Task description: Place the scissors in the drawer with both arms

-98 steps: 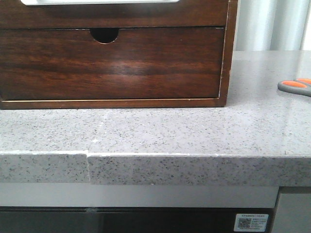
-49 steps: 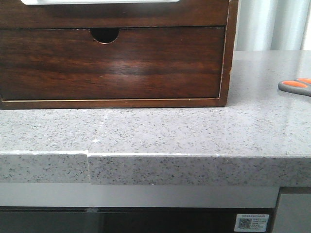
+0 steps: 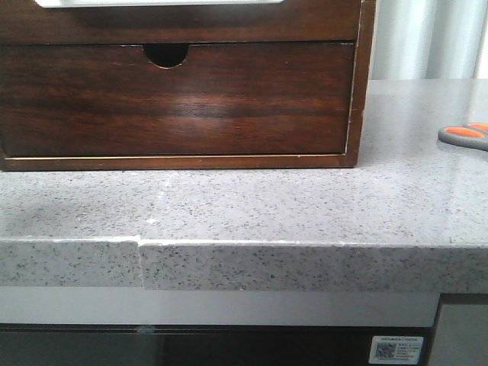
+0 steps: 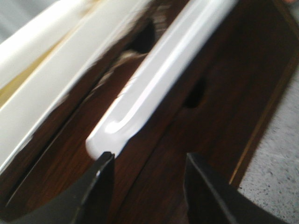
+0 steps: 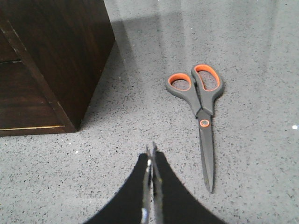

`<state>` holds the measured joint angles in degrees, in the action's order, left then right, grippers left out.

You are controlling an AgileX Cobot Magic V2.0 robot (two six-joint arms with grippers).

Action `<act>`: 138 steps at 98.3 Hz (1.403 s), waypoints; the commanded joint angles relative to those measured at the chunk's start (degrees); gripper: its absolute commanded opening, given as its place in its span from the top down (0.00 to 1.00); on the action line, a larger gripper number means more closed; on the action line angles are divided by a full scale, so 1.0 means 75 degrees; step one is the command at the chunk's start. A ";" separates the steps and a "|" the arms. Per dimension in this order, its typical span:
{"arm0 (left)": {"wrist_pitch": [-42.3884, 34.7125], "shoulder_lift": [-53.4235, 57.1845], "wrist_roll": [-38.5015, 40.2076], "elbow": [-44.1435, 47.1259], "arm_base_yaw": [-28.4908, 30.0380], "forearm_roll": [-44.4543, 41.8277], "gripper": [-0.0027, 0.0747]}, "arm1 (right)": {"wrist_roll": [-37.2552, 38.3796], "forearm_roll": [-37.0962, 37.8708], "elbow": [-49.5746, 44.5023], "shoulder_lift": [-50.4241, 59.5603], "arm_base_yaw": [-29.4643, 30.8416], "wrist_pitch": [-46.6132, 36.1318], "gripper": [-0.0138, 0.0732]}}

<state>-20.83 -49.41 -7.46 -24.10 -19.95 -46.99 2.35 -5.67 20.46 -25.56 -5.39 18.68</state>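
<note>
A cabinet (image 3: 179, 84) stands on the counter (image 3: 252, 202), at its left and back. In it the drawer (image 3: 160, 3) sits above a lower drawer (image 3: 175, 99). The scissors (image 3: 465, 136) lie flat on the counter, well to the cabinet's right.

In the front view we see only the handle loops of the scissors (image 3: 465, 134); the right edge cuts off the blades. The top edge crops the drawer (image 3: 175, 17) to a strip of its front, and neither hand appears there. The left wrist view is blurred, but we can see that the left hand (image 4: 147, 161) sits near the drawer.
</note>
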 commanded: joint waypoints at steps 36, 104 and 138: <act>-0.0455 -0.2003 -0.0674 -0.2088 -0.0293 -0.1110 0.55 | -0.0033 -0.0006 0.0279 -0.0090 0.0018 -0.0460 0.90; -0.0316 -0.0232 -0.0975 -0.0965 -0.0309 -0.1164 0.99 | -0.0033 -0.0006 0.0279 -0.0090 0.0018 -0.0448 0.90; -0.0839 0.1772 -0.0518 0.0627 -0.0309 -0.1176 0.99 | -0.0033 -0.0006 0.0279 -0.0090 0.0018 -0.0448 0.90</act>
<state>-23.72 -39.83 -17.12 -20.21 -22.31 -62.59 2.35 -5.76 20.58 -25.56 -5.39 19.16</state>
